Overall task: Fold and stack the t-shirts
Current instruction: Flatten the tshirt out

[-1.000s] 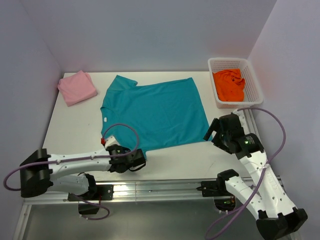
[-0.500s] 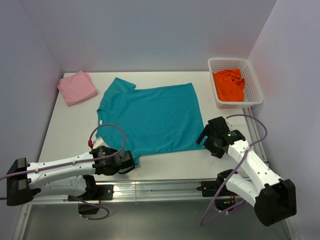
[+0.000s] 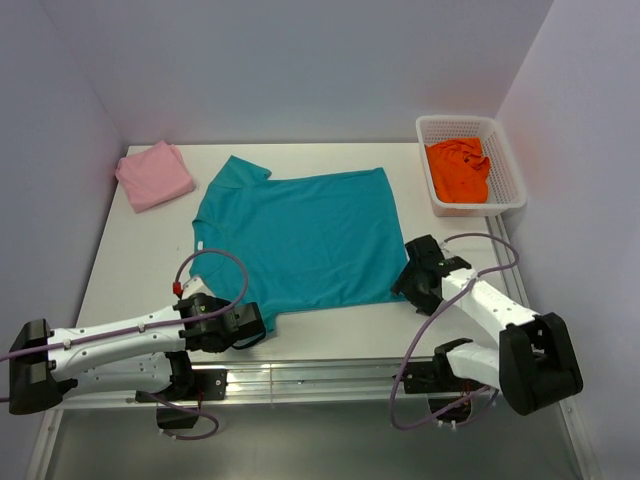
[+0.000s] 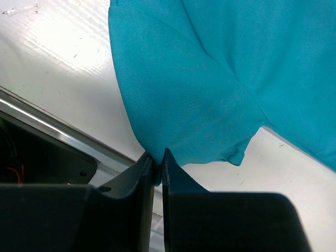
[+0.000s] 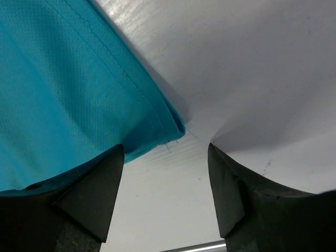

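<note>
The teal t-shirt (image 3: 300, 230) lies spread flat mid-table, collar to the left. My left gripper (image 3: 263, 320) is shut on its near-left corner; in the left wrist view the fabric (image 4: 199, 94) is pinched between the closed jaws (image 4: 157, 159). My right gripper (image 3: 404, 280) is open at the shirt's near-right corner; in the right wrist view the hem corner (image 5: 170, 123) lies on the table just ahead of the gripper (image 5: 165, 157), untouched. The pale pink t-shirt (image 3: 153, 175) lies folded at the back left. The orange t-shirt (image 3: 458, 168) is crumpled in the basket.
A white mesh basket (image 3: 505, 160) stands at the back right, next to the right wall. A metal rail (image 3: 320, 375) runs along the table's near edge, close behind both grippers. Walls enclose the left, back and right sides.
The teal shirt has slid left and toward the near edge with my left gripper. My right gripper has moved left, staying at the shirt's near-right corner.
</note>
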